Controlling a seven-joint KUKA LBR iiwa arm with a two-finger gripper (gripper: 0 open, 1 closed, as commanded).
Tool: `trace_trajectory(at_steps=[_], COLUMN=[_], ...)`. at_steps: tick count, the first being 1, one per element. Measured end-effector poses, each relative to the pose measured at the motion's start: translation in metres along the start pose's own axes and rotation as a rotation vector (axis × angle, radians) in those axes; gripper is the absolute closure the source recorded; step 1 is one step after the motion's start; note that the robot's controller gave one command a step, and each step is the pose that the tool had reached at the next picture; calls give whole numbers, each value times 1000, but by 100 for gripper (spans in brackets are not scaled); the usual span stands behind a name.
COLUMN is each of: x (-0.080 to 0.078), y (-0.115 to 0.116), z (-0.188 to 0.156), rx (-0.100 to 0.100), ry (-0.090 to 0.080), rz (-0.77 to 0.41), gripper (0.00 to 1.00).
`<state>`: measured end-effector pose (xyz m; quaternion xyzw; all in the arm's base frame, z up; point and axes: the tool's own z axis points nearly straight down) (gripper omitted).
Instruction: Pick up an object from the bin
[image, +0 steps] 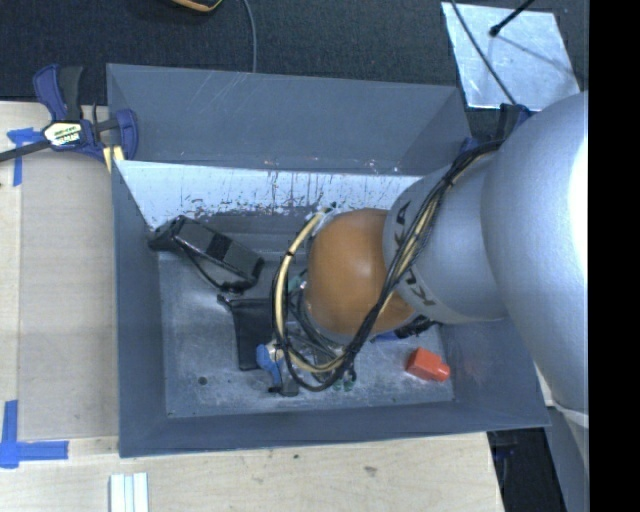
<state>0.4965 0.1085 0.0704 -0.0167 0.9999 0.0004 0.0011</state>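
Observation:
My gripper (284, 380) is low in the bin near the front wall, mostly covered by the arm's orange cover and cables. A small blue thing (267, 357) lies right against its left side. A flat black block (250, 328) lies just left of it on the bin floor. Whether anything is held is hidden from this view. Further left and back lies a black device with a cord (212, 246). A small orange-red block (428, 365) rests to the right of the gripper, near the front right corner.
The big silver arm comes in from the right and covers the bin's right half. Bare bin floor shows at the front left, between the black block and the left wall.

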Motion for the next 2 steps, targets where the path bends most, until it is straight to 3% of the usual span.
trace_trajectory(at_steps=[1, 2], x=[-5, -2], y=[34, 96], z=[-112, -198], rx=[-2, -6], ry=[-8, -9], rz=[52, 29], gripper=[100, 100])
